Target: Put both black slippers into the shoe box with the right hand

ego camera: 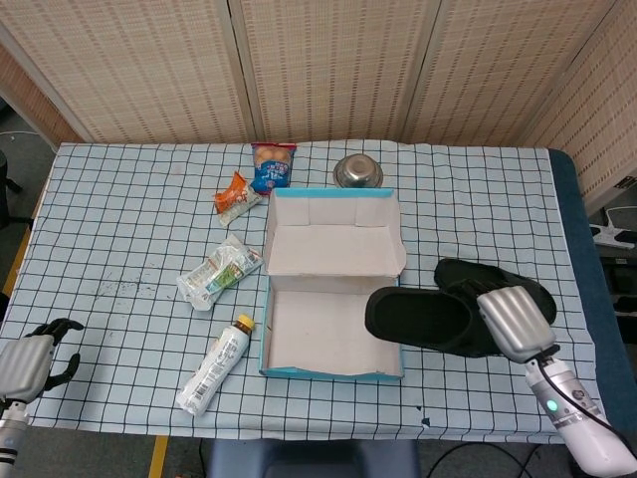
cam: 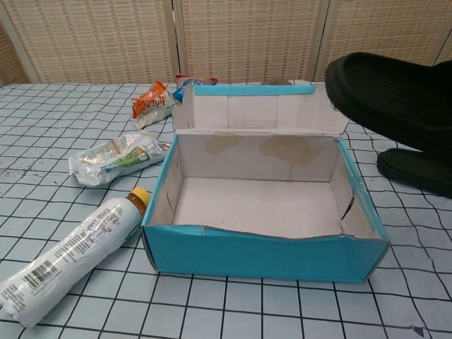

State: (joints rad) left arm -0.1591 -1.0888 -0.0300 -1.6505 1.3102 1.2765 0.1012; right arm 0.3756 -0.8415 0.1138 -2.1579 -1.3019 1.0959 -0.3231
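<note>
The open shoe box [ego camera: 332, 370] [cam: 261, 256] with blue outer walls stands in the middle of the table, its lid folded back. My right hand [ego camera: 513, 322] holds one black slipper [ego camera: 420, 320] [cam: 388, 99] in the air, its heel hanging over the box's right wall. The other black slipper [ego camera: 516, 281] [cam: 418, 171] lies on the cloth right of the box, partly hidden behind the held one. My left hand [ego camera: 28, 362] hovers at the table's front left corner, holding nothing, its fingers curled.
Left of the box lie a white bottle [ego camera: 214, 366] [cam: 70, 254] and a crumpled packet [ego camera: 219, 272] [cam: 116, 157]. Behind the box are an orange snack bag [ego camera: 234, 195], a blue snack bag [ego camera: 273, 165] and a metal bowl [ego camera: 357, 171].
</note>
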